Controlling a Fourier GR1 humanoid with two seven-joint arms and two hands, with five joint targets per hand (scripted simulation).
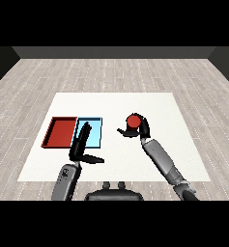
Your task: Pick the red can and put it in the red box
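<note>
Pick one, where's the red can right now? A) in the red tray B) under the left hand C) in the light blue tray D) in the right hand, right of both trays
D: the right hand curls round the red can, well to the right of the red tray and the light blue tray; the left hand holds nothing.

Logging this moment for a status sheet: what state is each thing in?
red can: upright, right hand curled round it, outside both trays
right hand: shut on the can
left hand: open, fingers straight, over the blue tray's near edge
red tray: holds nothing
blue tray: no can in it
</note>
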